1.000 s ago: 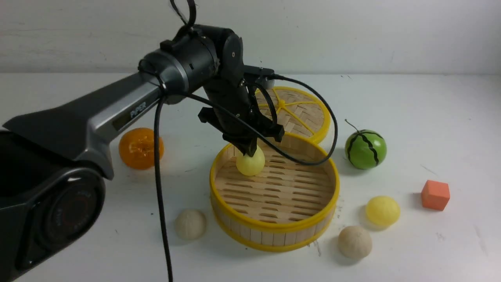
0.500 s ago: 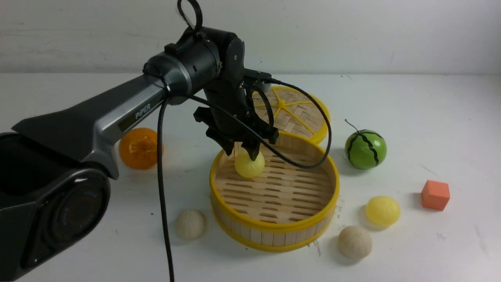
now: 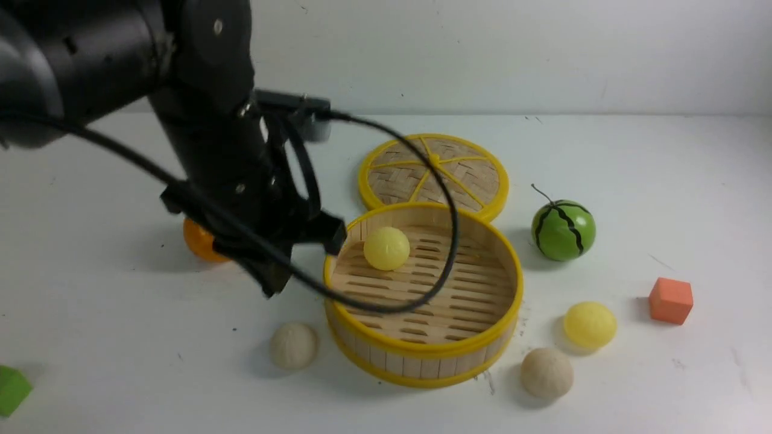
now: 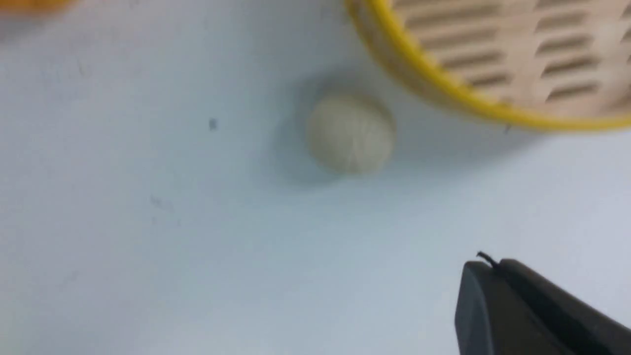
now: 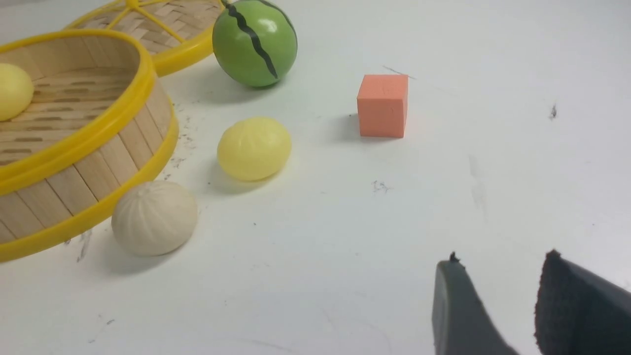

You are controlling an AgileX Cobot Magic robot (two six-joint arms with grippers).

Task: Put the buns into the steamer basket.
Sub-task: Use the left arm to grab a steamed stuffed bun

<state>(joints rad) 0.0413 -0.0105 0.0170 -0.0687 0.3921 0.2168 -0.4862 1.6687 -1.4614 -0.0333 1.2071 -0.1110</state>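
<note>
Front view: one pale yellow round bun sits inside the round bamboo steamer basket. My left tool, pressed together and empty, hangs near the cream pleated bun on the white worktop; I judge it positioned for that pick. Right tool spread, empty.

The left arm looms large and dark across the upper left of the front view, its last link angled steeply downward. The left gripper points down and a little toward the camera, jaws pressed together into one narrow tip and holding nothing. The right gripper sits low, seen only from its own wrist, its two dark fingers parted with a clear gap and empty
</note>
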